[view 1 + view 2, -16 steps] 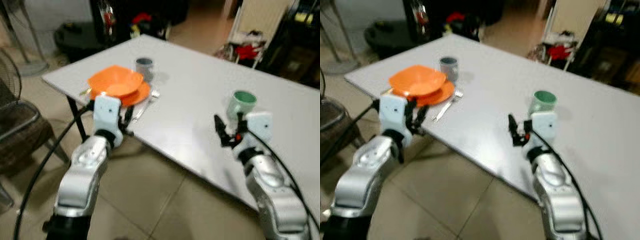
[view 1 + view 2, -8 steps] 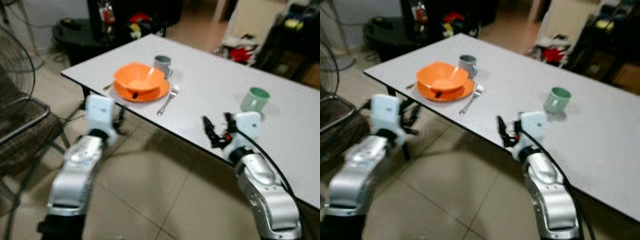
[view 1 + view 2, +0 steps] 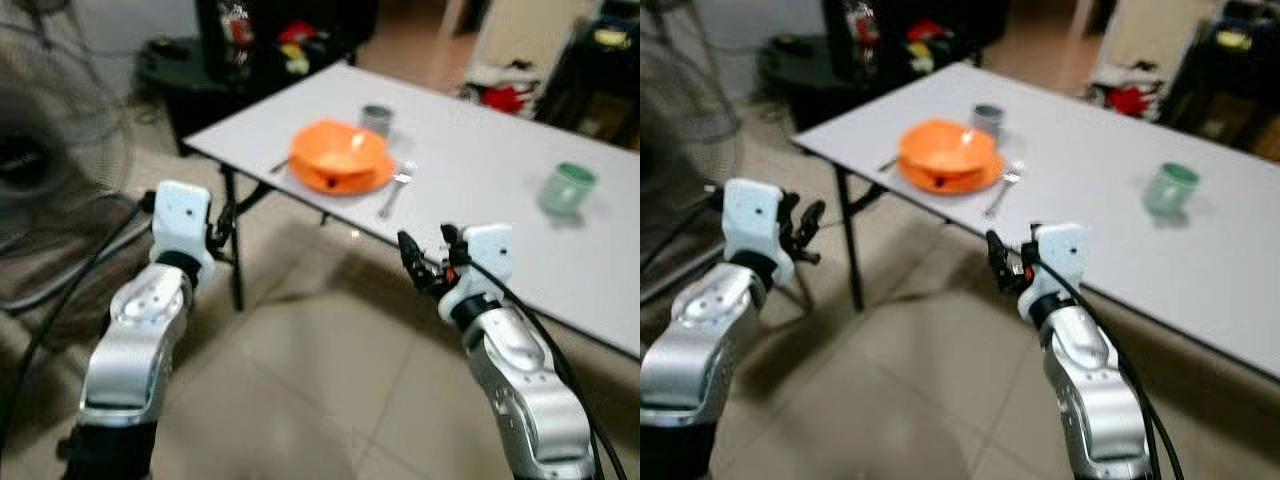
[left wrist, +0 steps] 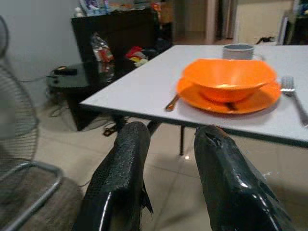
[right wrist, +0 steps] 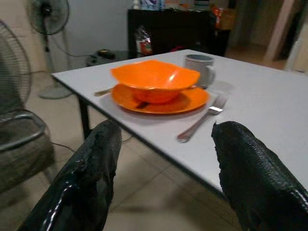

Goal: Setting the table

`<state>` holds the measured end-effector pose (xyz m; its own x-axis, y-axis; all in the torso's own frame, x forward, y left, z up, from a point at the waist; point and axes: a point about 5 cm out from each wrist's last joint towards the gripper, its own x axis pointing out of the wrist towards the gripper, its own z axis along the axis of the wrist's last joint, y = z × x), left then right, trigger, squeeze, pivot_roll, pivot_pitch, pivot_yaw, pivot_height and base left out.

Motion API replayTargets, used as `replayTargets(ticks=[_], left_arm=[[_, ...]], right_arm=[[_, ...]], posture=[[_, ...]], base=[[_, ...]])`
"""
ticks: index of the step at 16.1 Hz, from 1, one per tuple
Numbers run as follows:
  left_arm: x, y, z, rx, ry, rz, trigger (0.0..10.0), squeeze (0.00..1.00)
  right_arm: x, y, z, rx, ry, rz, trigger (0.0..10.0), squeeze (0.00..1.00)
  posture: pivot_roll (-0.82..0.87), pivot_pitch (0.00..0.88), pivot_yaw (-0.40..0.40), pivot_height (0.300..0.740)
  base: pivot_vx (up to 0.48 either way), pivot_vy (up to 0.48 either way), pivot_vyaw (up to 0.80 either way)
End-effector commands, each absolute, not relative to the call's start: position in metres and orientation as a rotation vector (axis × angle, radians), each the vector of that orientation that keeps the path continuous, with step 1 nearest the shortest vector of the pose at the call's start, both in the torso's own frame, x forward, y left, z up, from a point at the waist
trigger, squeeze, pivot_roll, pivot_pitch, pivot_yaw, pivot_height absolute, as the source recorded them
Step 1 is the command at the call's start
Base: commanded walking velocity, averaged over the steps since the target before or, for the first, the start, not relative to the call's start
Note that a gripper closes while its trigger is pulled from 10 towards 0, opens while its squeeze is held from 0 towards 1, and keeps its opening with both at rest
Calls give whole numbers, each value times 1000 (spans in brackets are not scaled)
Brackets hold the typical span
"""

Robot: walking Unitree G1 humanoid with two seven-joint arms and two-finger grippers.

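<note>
A white table [image 3: 470, 160] carries an orange bowl [image 3: 338, 150] on an orange plate [image 3: 345, 180]. A grey mug [image 3: 377, 115] stands behind them, a fork [image 3: 392, 190] lies to their right and a spoon [image 3: 279, 166] to their left. Farther right stands a green mug [image 3: 565, 188]. My left gripper [image 4: 171, 130] is open and holds nothing, hanging over the floor off the table's near corner. My right gripper [image 5: 171, 126] is open too and holds nothing, just short of the table's front edge [image 3: 480, 290].
A standing fan [image 3: 50, 130] and a metal chair [image 5: 19, 139] are at my left. A low black cabinet [image 3: 190, 60] with clutter sits behind the table's corner. The black table leg [image 3: 232, 240] stands close to my left gripper. Tiled floor [image 3: 320, 380] lies below.
The camera has backed away and turned, so the table sits farther off. Both grippers, which were at or over the table's edge, now hang over the floor, still open.
</note>
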<state>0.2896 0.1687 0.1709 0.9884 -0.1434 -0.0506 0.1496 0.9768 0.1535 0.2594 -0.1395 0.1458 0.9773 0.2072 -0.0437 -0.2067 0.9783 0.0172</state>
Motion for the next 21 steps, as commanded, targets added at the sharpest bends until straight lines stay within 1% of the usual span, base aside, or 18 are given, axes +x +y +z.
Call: replayTargets(ticks=[1, 3, 5, 11, 12, 14, 21], left_arm=[[289, 161, 172, 165, 40, -187, 10000, 0], [288, 160, 174, 175, 37, -195, 10000, 0], [288, 157, 181, 210, 0, -215, 10000, 0], [288, 158, 183, 230, -3, -204, 10000, 0], [288, 160, 182, 215, 3, -196, 10000, 0], [289, 162, 183, 204, 7, -189, 10000, 0], [290, 163, 185, 211, 3, -198, 10000, 0]], right_arm=[[259, -142, 144, 23, 49, 202, 10000, 0], [258, -140, 145, 30, 42, 226, 10000, 0], [258, -138, 147, 24, 26, 254, 10000, 0], [260, -135, 147, 30, 21, 287, 10000, 0], [260, -135, 146, 37, 23, 287, 10000, 0], [260, -135, 146, 48, 24, 282, 10000, 0], [262, -137, 143, 80, 25, 264, 10000, 0]], posture=[[71, 0, -19, 740], [72, 0, -18, 740], [80, 0, -22, 740], [91, 0, -28, 740], [93, 0, -27, 740], [94, 0, -27, 740], [101, 0, -27, 740]], base=[[0, 394, 0], [0, 390, 0], [0, 0, 800], [0, -480, 800], [0, 0, 800], [0, 319, 800], [0, 480, 800]])
